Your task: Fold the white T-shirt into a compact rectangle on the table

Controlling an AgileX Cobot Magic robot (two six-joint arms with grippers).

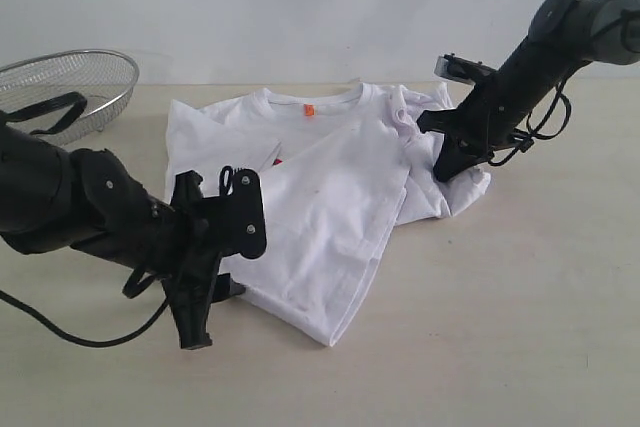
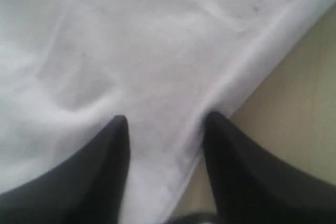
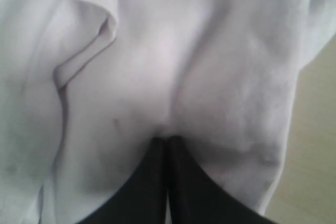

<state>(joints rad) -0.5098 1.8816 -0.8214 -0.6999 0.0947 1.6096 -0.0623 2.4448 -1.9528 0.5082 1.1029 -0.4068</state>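
Far left: wire-mesh basket at the back of the table. Left gripper: jaws spread, straddling the near hem of the white T-shirt, spread mid-table, one flap folded across. Right gripper: jaws pressed together, pinching bunched cloth at its right side.

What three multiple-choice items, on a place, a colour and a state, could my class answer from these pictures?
1. In the exterior view, where is the mesh basket relative to the white T-shirt? A left of it; B on it; C right of it.
2. What colour is the collar tag? A green; B orange; C blue.
3. How do the left end effector's jaws stand? A shut; B hidden; C apart.
1A, it stands far left on the table; 2B, orange shows at the neckline; 3C, cloth shows between them.
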